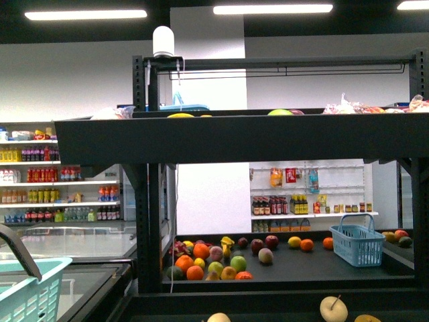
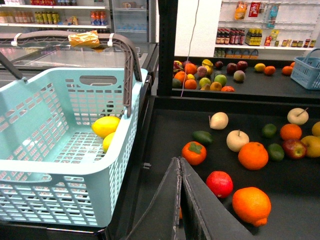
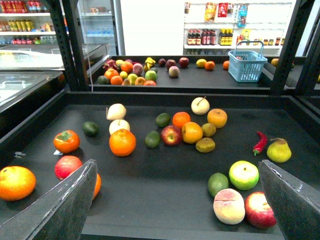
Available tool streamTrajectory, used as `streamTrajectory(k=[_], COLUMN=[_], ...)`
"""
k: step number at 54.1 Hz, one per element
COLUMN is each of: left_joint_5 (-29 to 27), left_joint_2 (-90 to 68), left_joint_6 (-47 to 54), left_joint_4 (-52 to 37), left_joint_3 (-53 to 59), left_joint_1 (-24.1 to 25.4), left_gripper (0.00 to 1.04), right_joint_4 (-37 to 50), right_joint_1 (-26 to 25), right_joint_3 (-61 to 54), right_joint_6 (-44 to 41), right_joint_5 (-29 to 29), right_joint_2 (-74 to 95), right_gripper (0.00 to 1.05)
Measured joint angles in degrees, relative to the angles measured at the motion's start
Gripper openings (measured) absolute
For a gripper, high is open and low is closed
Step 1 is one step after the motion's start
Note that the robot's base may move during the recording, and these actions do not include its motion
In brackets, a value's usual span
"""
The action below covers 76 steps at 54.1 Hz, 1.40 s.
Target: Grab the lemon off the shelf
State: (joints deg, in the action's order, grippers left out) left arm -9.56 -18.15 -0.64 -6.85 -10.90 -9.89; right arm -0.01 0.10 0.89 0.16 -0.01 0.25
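Lemons (image 2: 105,126), two, lie in the basket (image 2: 30,165); left pincer (image 2: 180,200) together, right pincer (image 3: 180,200) apart.

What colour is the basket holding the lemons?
Light turquoise basket, best in the left wrist view.

The front view looks level through the black metal-framed shelf (image 1: 268,137); both wrist views look down closely into its black fruit tray (image 3: 150,185), sharing the far blue plastic basket (image 3: 247,65).

The shelf (image 3: 150,180) has matt black trays; the basket (image 2: 60,165) is perforated turquoise plastic holding two glossy lemons (image 2: 105,126)
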Motion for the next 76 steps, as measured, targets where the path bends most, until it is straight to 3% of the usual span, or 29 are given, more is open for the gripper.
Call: streamTrajectory(k=[4, 8, 11, 18, 23, 54, 76], left_joint_5=[1.95, 8.96, 8.76, 9.46, 9.55, 9.53, 9.53], left_joint_2=[1.79, 3.65, 4.44, 6.38, 13.53, 17.84, 17.84], left_joint_6=[0.0, 0.09, 0.07, 0.09, 0.11, 0.09, 0.13], left_joint_4=[-0.02, 0.0, 0.0, 0.2, 7.04, 6.97, 6.97], left_joint_3=[1.79, 3.39, 4.04, 5.53, 6.49, 10.14, 10.14], left_joint_1=[1.86, 7.65, 9.29, 9.6, 9.64, 9.64, 9.64], left_gripper=[0.02, 0.02, 0.02, 0.02, 0.02, 0.03, 0.8], right_joint_4=[0.0, 0.0, 0.0, 0.0, 0.0, 0.0, 0.0], right_joint_1=[0.0, 0.0, 0.0, 0.0, 0.0, 0.0, 0.0], right_joint_3=[-0.02, -0.02, -0.02, -0.02, -0.02, -0.02, 0.0], right_joint_6=[0.02, 0.02, 0.02, 0.02, 0.02, 0.0, 0.0], right_joint_5=[0.0, -0.04, 0.04, 0.0, 0.07, 0.0, 0.0], right_joint_2=[0.0, 0.0, 0.0, 0.0, 0.0, -0.02, -0.02], right_gripper=[0.97, 0.97, 0.97, 0.97, 0.97, 0.97, 0.97])
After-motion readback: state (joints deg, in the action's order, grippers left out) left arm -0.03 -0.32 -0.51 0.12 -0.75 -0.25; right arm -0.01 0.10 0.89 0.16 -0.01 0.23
